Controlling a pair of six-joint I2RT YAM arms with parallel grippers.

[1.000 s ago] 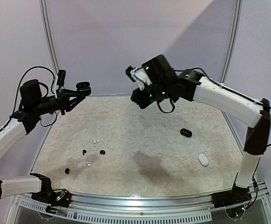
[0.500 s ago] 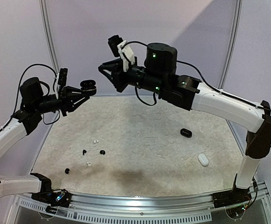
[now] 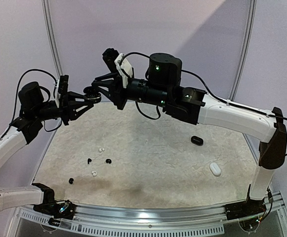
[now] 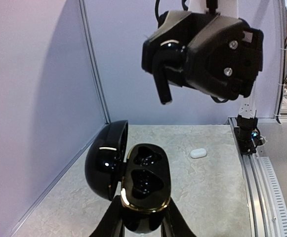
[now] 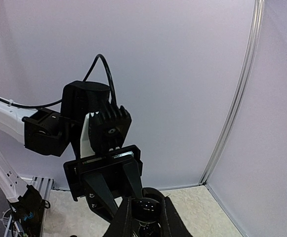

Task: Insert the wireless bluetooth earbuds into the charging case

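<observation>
Glossy black plastic: from above, the left gripper (image 3: 88,97) is clamped on the open charging case (image 3: 91,91) in mid-air, with the right gripper (image 3: 101,85) just beside it. Five loose earbuds (image 3: 100,148) lie on the table (image 3: 158,163), three black and two white, plus one closed black case (image 3: 197,140) and one white case (image 3: 215,169).

From the left wrist, the right gripper pinches a sixth, black stemmed earbud (image 4: 162,79) above the case's two wells. It should be light, slick and easily dropped, so grip the bulb and leave the stem free.

From the right wrist, its fingers (image 5: 125,219) sit nearly together on something dark, probably that bud.
</observation>
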